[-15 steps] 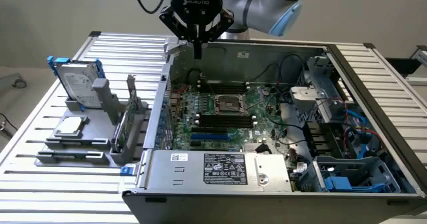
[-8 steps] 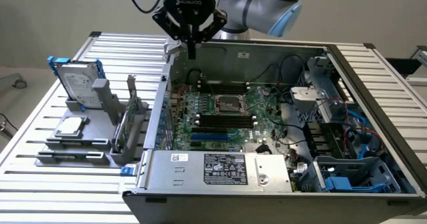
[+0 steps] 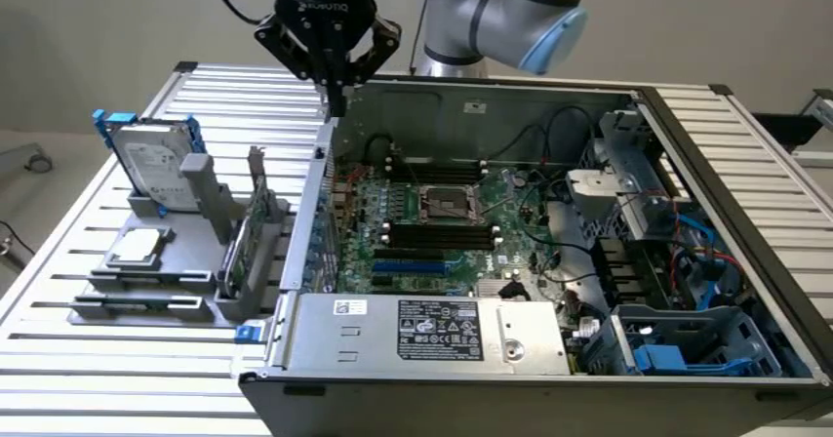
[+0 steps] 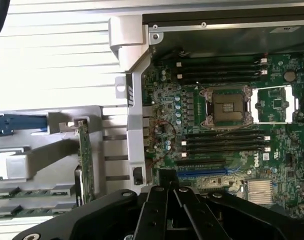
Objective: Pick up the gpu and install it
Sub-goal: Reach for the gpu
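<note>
- Rack [image 3: 143, 283], a gray holder on the slatted table [image 3: 78, 378], sat at the exterior view's left of the open computer case [image 3: 430, 344].
- On it the CPU chip [image 3: 139, 247] lay flat, and the gpu [image 3: 250, 232] stood on edge in its slot just beside the case wall, untouched.
- Behind them, the hard drive [image 3: 150, 164] stood upright in its blue frame.
- Inside the case, the motherboard [image 3: 443, 222] lay exposed, its blue slot [image 3: 410, 259] free.
- Farthest back, the gripper [image 3: 336, 91] hung clenched and empty over the rear corner of the case wall, well apart from the gpu.
- Judged from that: a clean pick called for jaws spread first, squared across the thin card's top edge, then a straight descent clear of the case wall and the gray post [image 3: 202, 188].
</note>
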Controlling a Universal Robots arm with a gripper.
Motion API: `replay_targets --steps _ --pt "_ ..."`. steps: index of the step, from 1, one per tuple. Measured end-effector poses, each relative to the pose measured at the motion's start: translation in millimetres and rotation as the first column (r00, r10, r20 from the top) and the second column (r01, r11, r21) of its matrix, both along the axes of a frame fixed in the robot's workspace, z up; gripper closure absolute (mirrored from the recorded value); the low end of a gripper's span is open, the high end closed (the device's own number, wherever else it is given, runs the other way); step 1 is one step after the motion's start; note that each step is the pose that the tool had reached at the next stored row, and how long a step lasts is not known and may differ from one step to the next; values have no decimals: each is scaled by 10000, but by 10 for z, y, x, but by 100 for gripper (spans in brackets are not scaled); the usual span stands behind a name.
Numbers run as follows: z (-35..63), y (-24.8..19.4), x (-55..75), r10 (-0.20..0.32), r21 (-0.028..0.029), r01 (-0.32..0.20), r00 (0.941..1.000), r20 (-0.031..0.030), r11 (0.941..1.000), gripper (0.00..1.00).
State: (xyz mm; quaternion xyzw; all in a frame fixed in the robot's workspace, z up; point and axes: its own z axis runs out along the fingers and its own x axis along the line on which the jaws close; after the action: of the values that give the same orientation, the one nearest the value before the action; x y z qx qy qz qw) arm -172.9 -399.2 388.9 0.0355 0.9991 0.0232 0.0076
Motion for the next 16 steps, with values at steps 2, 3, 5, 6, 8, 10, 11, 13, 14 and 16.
replay_targets --steps 2,3,5,6,8,10,11,13,14,16 --pt "-13 0 -90 1 -10 -1 10000 -16 10000 89" --pt "-21 0 -139 0 -16 0 10000 -25 10000 89" --pt "-34 0 -229 1 -25 -1 10000 -41 10000 89" --pt "-41 1 -274 1 -30 -1 10000 -50 10000 89" --pt "-54 1 -364 0 -41 0 10000 -67 10000 89" --pt "-67 1 -456 0 -52 -1 10000 -86 10000 89" --pt "-74 1 -503 0 -57 0 10000 -96 10000 89" --pt "-87 2 -593 1 -66 -1 9999 -114 10000 89" --pt "-93 2 -637 1 -73 -2 9999 -124 10000 89" --pt "-106 2 -727 -1 -83 0 9999 -145 10000 89"
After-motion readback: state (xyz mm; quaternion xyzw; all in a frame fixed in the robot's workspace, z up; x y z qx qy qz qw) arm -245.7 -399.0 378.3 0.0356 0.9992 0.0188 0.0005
